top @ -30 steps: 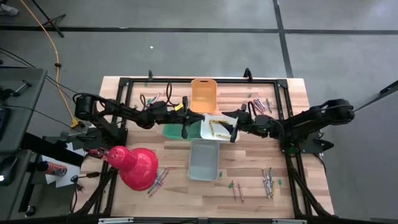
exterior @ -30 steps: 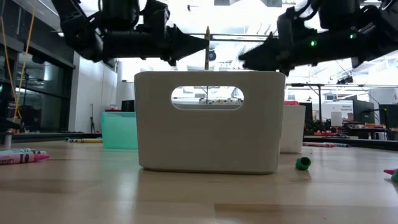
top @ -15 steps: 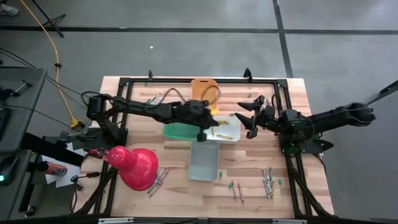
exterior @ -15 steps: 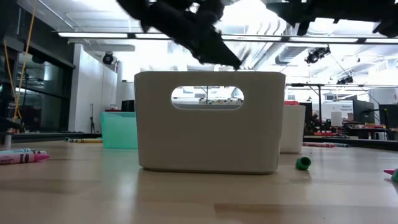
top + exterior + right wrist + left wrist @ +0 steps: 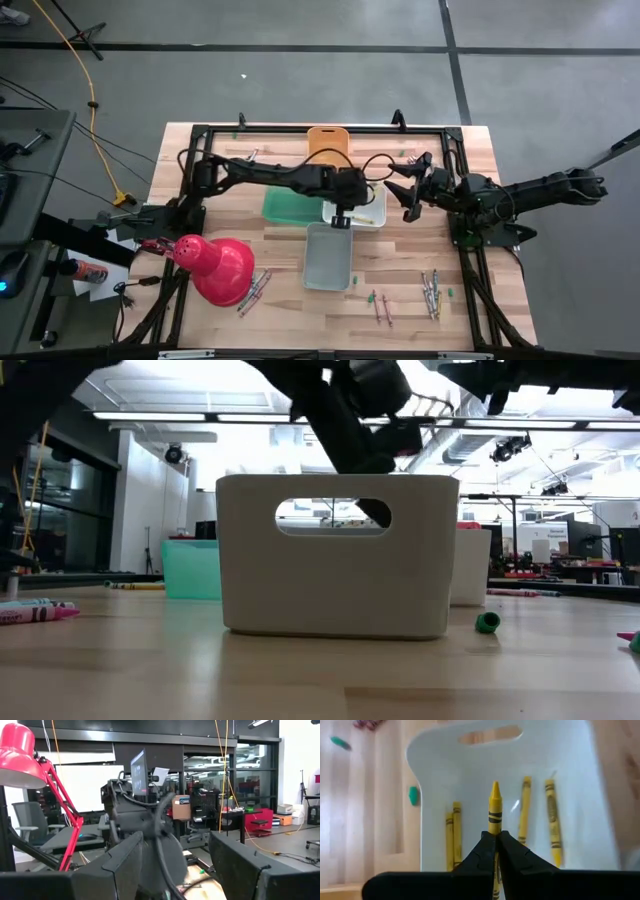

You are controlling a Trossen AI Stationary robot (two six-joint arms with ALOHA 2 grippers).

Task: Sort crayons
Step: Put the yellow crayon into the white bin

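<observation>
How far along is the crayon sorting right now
Partly done. Several yellow crayons already lie in the white bin. The left gripper is shut on another yellow crayon above that bin, while the right gripper waits open beside it. Loose crayons remain scattered on the table.

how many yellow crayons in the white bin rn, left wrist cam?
4 lying in the white bin: a touching pair, two more. A fifth is in the left gripper. More may be hidden.

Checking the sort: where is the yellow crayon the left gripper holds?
The yellow crayon is pinched in the shut left gripper, above the white plastic bin at the table's middle, where other yellow crayons lie.
</observation>
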